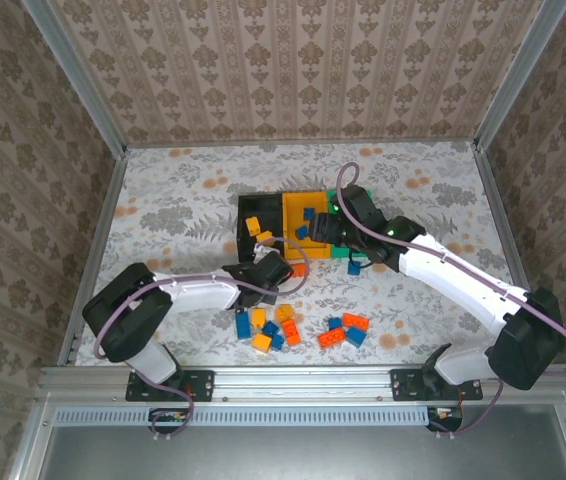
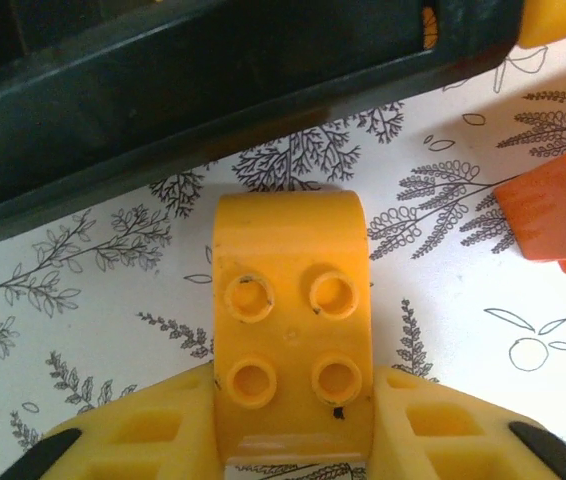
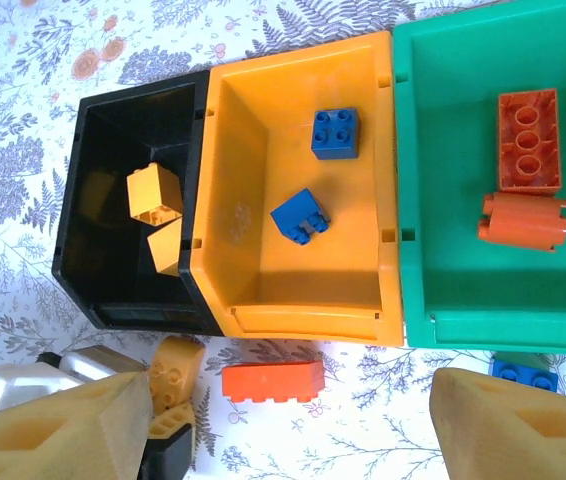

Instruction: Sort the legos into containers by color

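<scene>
My left gripper [image 2: 293,405] is shut on a yellow lego [image 2: 291,300] with four studs, low over the table just in front of the black container [image 2: 163,90]. From above, this gripper [image 1: 271,268] sits at the black bin's [image 1: 247,236] near edge. My right gripper [image 3: 293,425] hangs open over the bins' near side with nothing between its fingers [image 3: 63,430]. Below it I see the held yellow lego [image 3: 176,370] and a red-orange lego [image 3: 273,381] on the table. The black bin [image 3: 128,300] holds two yellow bricks [image 3: 153,192]. The yellow-orange bin [image 3: 303,320] holds two blue bricks [image 3: 334,133]. The green bin [image 3: 443,200] holds two red-orange bricks [image 3: 528,140].
Several loose blue, yellow and red-orange legos [image 1: 268,330] lie in two clusters near the front edge, the other cluster [image 1: 345,330] to the right. A blue brick [image 3: 523,372] lies just before the green bin. A red-orange brick [image 2: 553,215] lies right of the left gripper.
</scene>
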{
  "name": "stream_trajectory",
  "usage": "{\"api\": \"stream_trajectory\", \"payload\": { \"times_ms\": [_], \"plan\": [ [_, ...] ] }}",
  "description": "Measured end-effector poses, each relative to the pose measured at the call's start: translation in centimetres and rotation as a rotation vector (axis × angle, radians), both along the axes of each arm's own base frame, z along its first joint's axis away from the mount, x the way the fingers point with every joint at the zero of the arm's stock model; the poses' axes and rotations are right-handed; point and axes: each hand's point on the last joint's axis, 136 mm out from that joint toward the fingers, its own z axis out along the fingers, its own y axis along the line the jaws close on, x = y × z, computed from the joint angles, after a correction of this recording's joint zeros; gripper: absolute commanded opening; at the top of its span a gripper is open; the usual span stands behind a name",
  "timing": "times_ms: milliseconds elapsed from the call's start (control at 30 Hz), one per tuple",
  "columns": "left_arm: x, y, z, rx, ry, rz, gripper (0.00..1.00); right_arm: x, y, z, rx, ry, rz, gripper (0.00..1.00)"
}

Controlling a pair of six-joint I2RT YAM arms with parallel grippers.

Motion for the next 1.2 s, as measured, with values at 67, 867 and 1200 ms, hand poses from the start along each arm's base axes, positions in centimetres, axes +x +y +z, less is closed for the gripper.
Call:
{"api": "stream_trajectory", "payload": {
  "times_ms": [67, 867, 1200],
  "plan": [
    [-0.3, 0.5, 0.2, -0.002, -0.003, 0.006, 0.30, -0.2, -0.2, -0.4, -0.004, 0.007, -0.003, 0.75],
    [12.2, 1.6, 8.0, -0.184, -0.053, 0.197, 0.38, -3.9, -2.8, -4.2, -0.017, 0.090, -0.031, 0.75],
    [13.4, 0.0, 9.1, -0.224, -0.049, 0.150, 0.92, -7.5, -2.4, -8.0, -0.059, 0.204, 0.070, 0.77]
  ]
}}
